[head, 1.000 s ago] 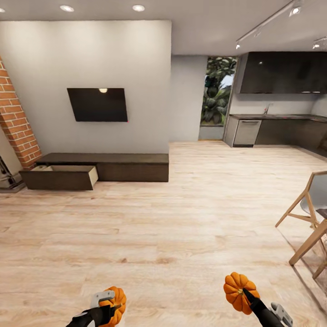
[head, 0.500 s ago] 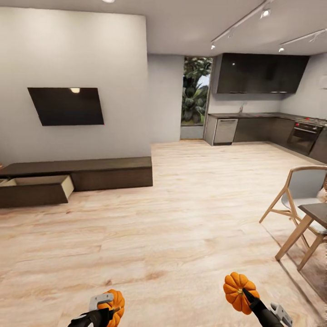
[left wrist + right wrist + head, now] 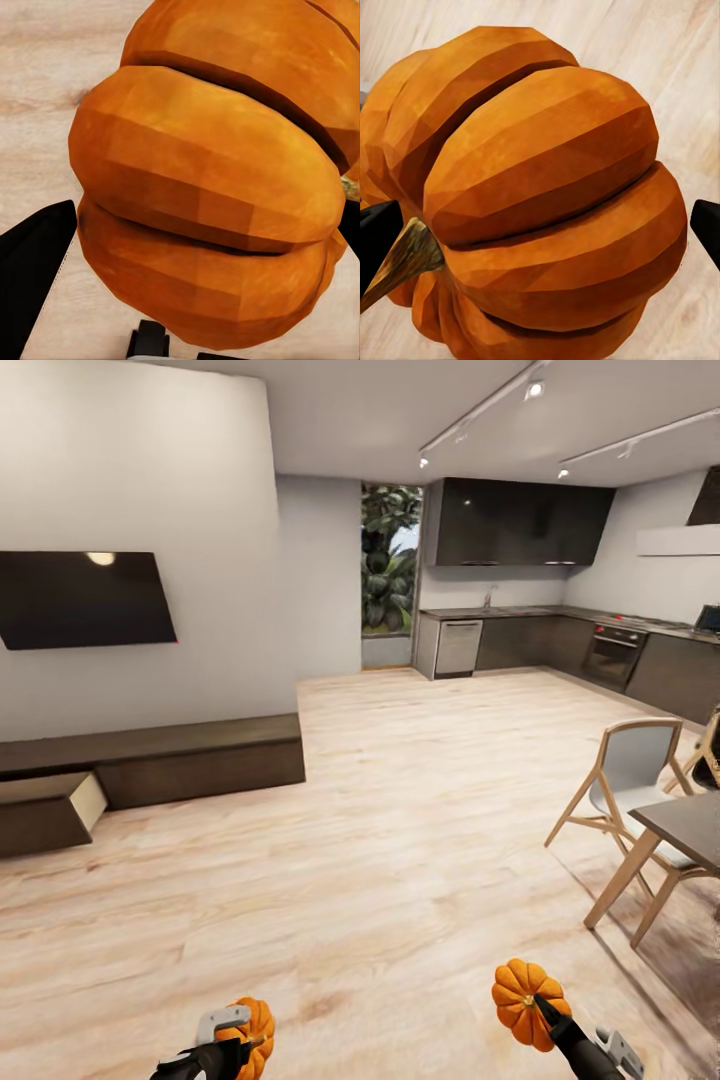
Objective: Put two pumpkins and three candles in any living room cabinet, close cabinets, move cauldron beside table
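Note:
I carry one orange pumpkin in each hand. My left gripper is shut on a pumpkin at the bottom of the head view; up close that pumpkin sits between black fingers. Low on the right, my right gripper is shut on the other pumpkin, whose ribs and stem crowd the right wrist view. The long dark-brown cabinet runs along the left wall with one drawer pulled out, pale inside. The candles, cauldron and low table are out of view.
A black TV hangs above the cabinet. At the right stand a wooden chair and the corner of a grey dining table. Grey kitchen units line the far wall. Pale wood floor spreads between.
The whole head view has swung to the right: cabinet and TV slid leftward, more kitchen and the dining table came in. Both grippers still hold their pumpkins the same way.

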Tool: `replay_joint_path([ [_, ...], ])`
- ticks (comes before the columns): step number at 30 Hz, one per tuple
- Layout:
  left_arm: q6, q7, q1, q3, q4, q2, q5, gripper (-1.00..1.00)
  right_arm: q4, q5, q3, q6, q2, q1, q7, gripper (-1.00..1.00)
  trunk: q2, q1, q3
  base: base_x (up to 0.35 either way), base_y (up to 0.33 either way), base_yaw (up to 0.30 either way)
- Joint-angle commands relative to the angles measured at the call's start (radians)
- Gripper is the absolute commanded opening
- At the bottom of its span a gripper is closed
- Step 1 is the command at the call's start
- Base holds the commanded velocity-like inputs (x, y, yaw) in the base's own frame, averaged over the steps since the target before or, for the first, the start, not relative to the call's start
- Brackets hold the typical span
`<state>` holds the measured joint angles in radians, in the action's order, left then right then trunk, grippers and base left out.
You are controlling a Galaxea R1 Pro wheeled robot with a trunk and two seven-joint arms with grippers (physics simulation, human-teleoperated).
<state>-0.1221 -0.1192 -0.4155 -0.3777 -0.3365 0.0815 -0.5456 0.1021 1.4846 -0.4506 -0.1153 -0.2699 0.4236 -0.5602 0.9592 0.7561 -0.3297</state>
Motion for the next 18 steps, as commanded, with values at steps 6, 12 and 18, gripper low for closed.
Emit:
replay_joint_path([
  [6, -0.005, -0.011, 0.000, -0.009, -0.004, 0.001, -0.005, -1.00, -0.001, 0.006, -0.008, -0.004, 0.006, 0.001, -0.003, -1.00, 0.001, 0.001, -0.001, 0.275, 0.185, -0.223],
  [12, -0.005, -0.011, 0.000, -0.009, -0.004, 0.000, -0.006, -1.00, -0.001, 0.006, -0.008, -0.004, 0.008, 0.001, -0.003, -1.00, 0.001, 0.001, -0.001, 0.311, 0.058, -0.149],
  [18, -0.005, -0.011, 0.000, -0.009, -0.004, 0.000, -0.007, -1.00, -0.001, 0.006, -0.008, -0.004, 0.013, 0.001, -0.003, -1.00, 0.001, 0.001, -0.001, 0.322, 0.004, -0.013],
])
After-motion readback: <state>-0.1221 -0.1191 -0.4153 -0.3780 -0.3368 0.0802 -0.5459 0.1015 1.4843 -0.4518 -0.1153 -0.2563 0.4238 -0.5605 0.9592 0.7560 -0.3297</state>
